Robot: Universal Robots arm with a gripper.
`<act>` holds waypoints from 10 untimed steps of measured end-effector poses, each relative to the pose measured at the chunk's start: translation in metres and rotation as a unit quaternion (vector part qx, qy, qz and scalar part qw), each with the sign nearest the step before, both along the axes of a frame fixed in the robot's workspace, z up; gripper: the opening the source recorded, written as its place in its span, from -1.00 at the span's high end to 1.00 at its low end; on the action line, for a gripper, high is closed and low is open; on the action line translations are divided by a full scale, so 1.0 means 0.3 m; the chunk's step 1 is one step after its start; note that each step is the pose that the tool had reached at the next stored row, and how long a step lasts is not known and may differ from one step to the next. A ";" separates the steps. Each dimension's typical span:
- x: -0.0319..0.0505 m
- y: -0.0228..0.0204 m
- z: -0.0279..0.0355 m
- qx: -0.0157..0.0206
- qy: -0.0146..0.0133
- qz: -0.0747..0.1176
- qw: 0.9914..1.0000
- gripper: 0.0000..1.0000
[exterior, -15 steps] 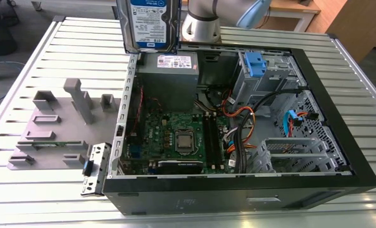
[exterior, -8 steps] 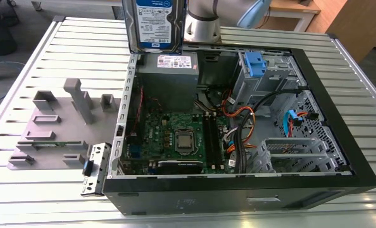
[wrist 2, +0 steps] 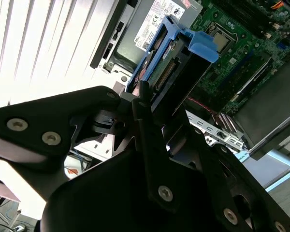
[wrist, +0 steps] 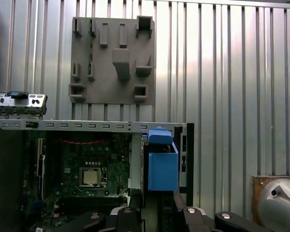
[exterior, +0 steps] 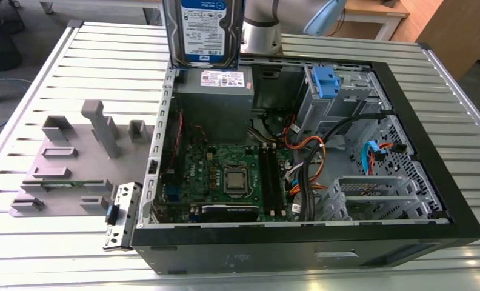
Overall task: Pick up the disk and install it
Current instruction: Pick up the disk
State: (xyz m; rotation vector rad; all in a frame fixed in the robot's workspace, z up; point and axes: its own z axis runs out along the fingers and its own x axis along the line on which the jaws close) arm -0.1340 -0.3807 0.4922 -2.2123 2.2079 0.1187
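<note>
The tool (wrist 2: pixel 152 99) is clenched on the disk (exterior: pixel 201 30), gripping one end of it and holding it upright in the air. The disk hangs over the open computer case (exterior: pixel 305 248), just above the grey power supply (exterior: pixel 216 97) that sits in the case's far corner in the exterior view. Its blue-and-white label faces that camera. In the second wrist view the black fingers (wrist 2: pixel 144 111) pinch the disk (wrist 2: pixel 176 58) by its blue rails, with its connector edge showing. In the first wrist view the blue rail end of the disk (wrist: pixel 163 166) stands straight out from the tool (wrist: pixel 157 198), over the case's edge. Inside the case lies the green motherboard (exterior: pixel 223 176), and a blue latch (exterior: pixel 325 82) sits at the drive cage. Outside the case, on the slatted metal table (exterior: pixel 385 48), a grey holder tray (exterior: pixel 70 163) lies apart from it, and a small front-panel piece (exterior: pixel 119 215) leans at the case's near corner.
</note>
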 end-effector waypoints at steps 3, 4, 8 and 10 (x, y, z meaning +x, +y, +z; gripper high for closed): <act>0.008 0.000 0.000 0.000 0.000 0.000 1.000 0.30; 0.011 0.000 0.000 0.000 0.000 0.000 1.000 0.30; 0.022 0.000 -0.001 0.000 0.000 0.000 1.000 0.30; 0.027 0.000 -0.001 0.000 0.000 0.000 1.000 0.30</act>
